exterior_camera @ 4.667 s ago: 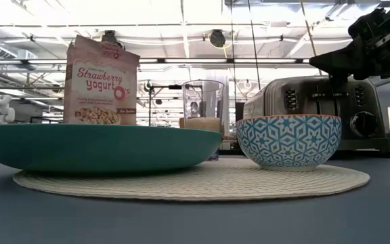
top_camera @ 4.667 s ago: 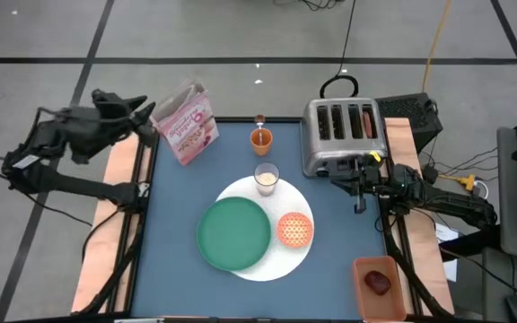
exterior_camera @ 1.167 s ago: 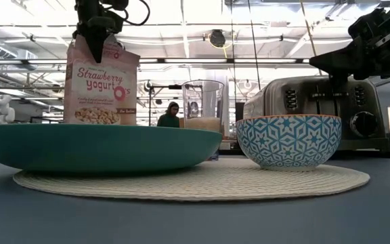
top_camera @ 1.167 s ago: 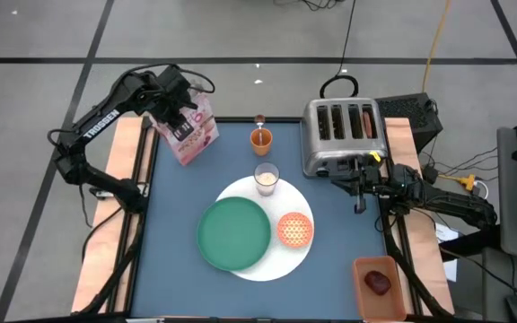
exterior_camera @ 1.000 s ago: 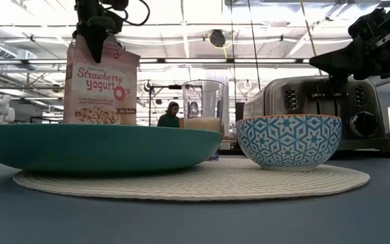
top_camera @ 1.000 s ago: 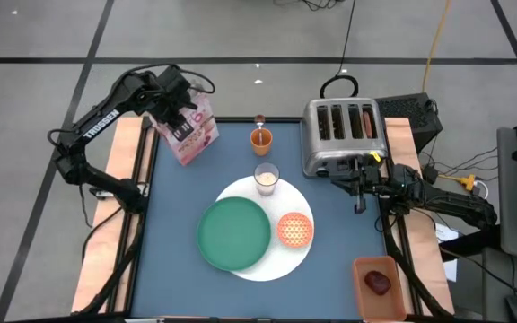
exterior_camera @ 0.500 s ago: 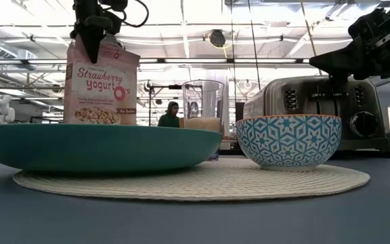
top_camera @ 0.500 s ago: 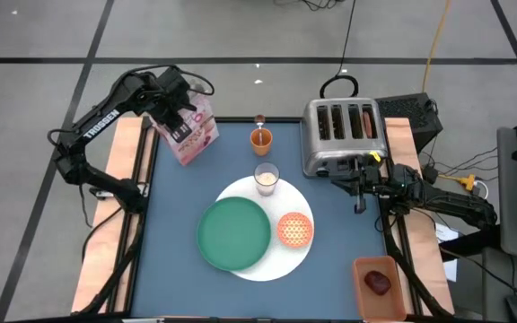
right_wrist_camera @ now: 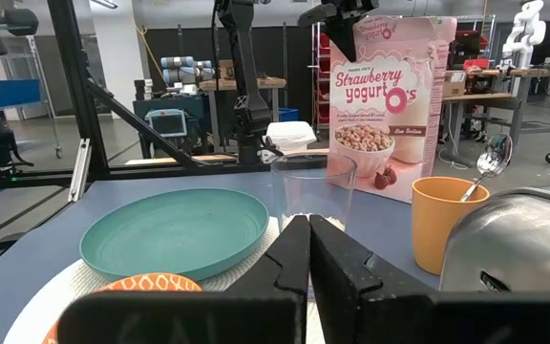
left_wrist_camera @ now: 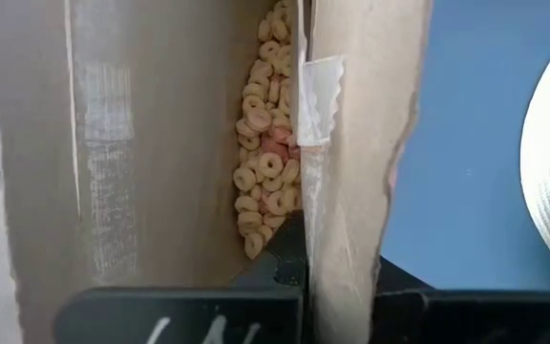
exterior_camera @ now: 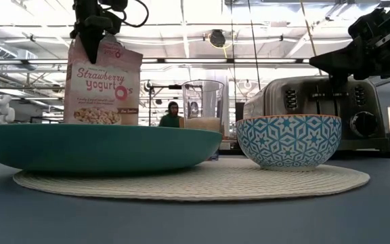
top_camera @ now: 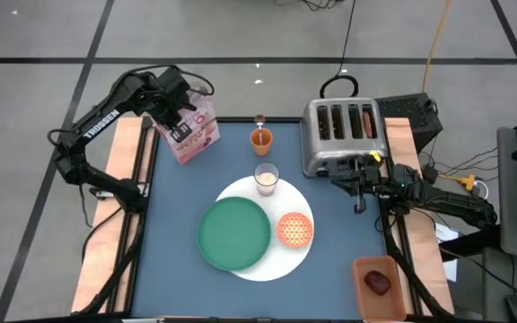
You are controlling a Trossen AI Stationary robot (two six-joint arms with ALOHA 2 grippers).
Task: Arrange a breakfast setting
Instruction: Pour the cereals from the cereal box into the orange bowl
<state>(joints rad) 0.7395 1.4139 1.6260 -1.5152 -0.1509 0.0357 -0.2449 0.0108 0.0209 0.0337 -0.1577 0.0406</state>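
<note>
The pink cereal bag (top_camera: 191,133), a box-shaped pack with an open top, stands at the table's far left corner; it also shows in the low view (exterior_camera: 103,88). My left gripper (top_camera: 179,106) is shut on its top. The green plate (top_camera: 233,233) and the orange bowl (top_camera: 295,230) sit on the white round plate (top_camera: 272,265). The glass of milk (top_camera: 267,178) stands at that plate's far rim. The orange cup (top_camera: 260,138) holds the spoon (top_camera: 260,120). My right gripper (top_camera: 360,199) is shut and empty, in front of the toaster. My left gripper pinches the bag's top wall (left_wrist_camera: 347,191), one finger (left_wrist_camera: 280,258) inside among the cereal and the other outside. The fingers come from above, pointing down. The bag hangs slightly tilted below them (exterior_camera: 90,34); the green plate hides its bottom, so I cannot tell whether it is off the table.
The silver four-slot toaster (top_camera: 342,133) stands at the far right of the blue table top (top_camera: 178,206). An orange tray (top_camera: 380,283) with a red item sits at the near right. A person shows far off in the room (exterior_camera: 172,112).
The cereal bag has tipped and turned a little in my left gripper's hold; in the low view its top right corner now leans toward the glass. Before that, my left gripper came from beyond the table's left edge to the bag's top.
</note>
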